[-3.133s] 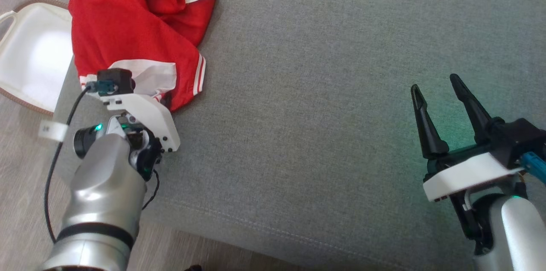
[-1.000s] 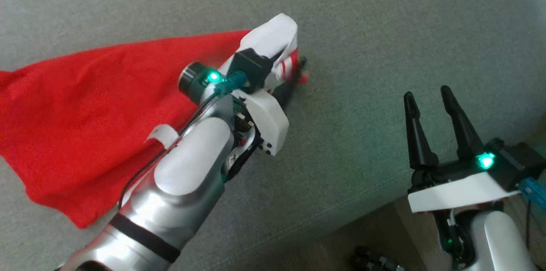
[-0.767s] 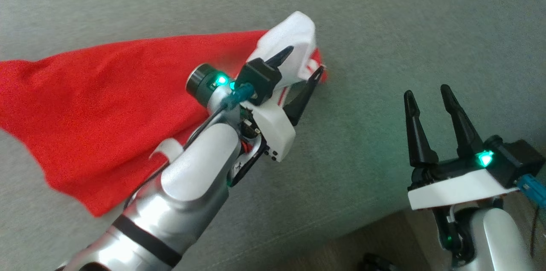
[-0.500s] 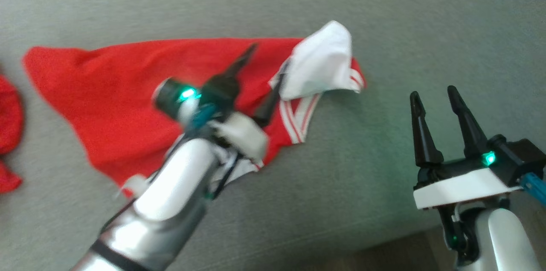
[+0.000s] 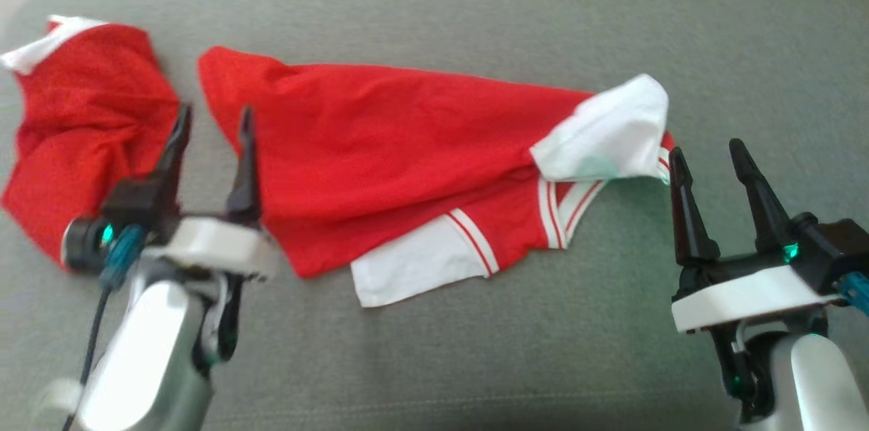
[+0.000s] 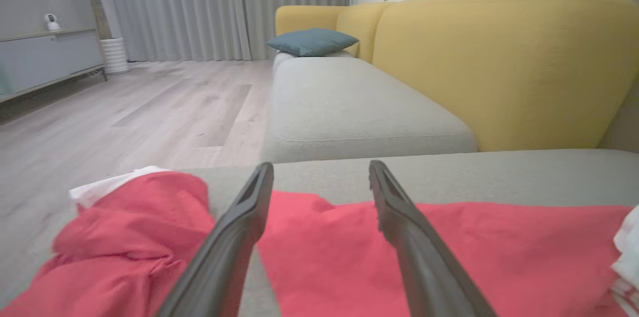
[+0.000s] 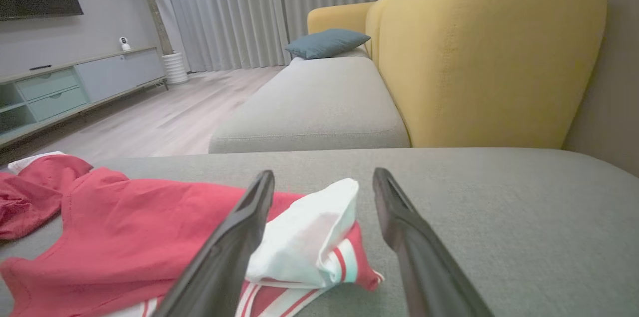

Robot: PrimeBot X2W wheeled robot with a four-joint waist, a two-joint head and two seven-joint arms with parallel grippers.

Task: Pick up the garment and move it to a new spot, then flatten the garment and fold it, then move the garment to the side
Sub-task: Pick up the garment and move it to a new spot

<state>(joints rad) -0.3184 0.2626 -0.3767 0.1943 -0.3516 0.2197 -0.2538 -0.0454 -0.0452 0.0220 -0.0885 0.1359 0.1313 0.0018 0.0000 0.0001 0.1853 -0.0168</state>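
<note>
The garment (image 5: 407, 146) is red with white striped trim and lies stretched out on the grey sofa seat (image 5: 475, 10). Its folded white sleeve (image 5: 611, 132) is at the right end. A second bunch of red cloth (image 5: 88, 119) lies to the left across a strip of cushion; I cannot tell whether they join. My left gripper (image 5: 214, 115) is open above that strip, at the garment's left edge, holding nothing. My right gripper (image 5: 707, 149) is open just right of the sleeve. The left wrist view shows the left gripper (image 6: 320, 167) over the garment (image 6: 474, 247). The right wrist view shows the right gripper (image 7: 324, 173) facing the sleeve (image 7: 309, 232).
A yellow sofa back (image 6: 499, 57) rises behind the seat, with another grey seat (image 6: 349, 102) and a blue cushion (image 6: 312, 41) beyond. Wooden floor (image 6: 150, 107) lies to the left, with a low cabinet (image 7: 75, 82) along the wall.
My left gripper opened, let go of the white sleeve end and drew back to the garment's left side. The head camera shifted. The right gripper stayed open.
</note>
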